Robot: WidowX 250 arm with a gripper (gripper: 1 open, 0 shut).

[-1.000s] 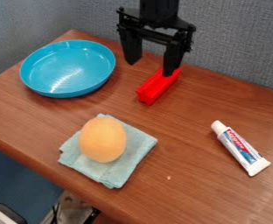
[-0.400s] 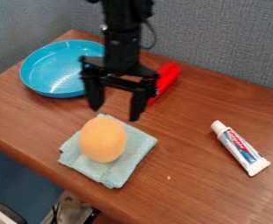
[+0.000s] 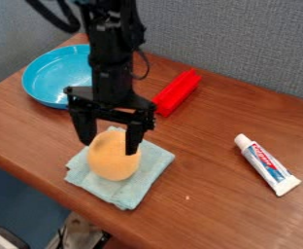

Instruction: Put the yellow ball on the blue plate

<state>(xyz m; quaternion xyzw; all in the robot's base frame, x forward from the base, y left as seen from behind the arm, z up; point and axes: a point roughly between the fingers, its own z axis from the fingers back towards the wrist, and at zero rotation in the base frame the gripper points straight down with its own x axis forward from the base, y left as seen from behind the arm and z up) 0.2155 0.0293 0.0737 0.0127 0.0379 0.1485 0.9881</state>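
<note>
The yellow ball (image 3: pixel 112 160) is an orange-yellow egg shape resting on a square teal cloth (image 3: pixel 119 175) near the table's front edge. My gripper (image 3: pixel 108 138) stands open straight over the ball, its two black fingers (image 3: pixel 79 124) reaching down on either side of the ball's top, which they partly hide. Whether the fingers touch the ball I cannot tell. The blue plate (image 3: pixel 50 76) is a round bright-blue dish at the back left of the table, with nothing in it; the arm hides its right rim.
A red block (image 3: pixel 179 90) lies just right of the arm at the back centre. A white toothpaste tube (image 3: pixel 266 163) lies at the right. The wooden table's front edge (image 3: pixel 50 180) runs close to the cloth.
The open gripper has travelled from above the red block forward and left, and has come down over the ball on the cloth. Ball, plate, block and tube have stayed put.
</note>
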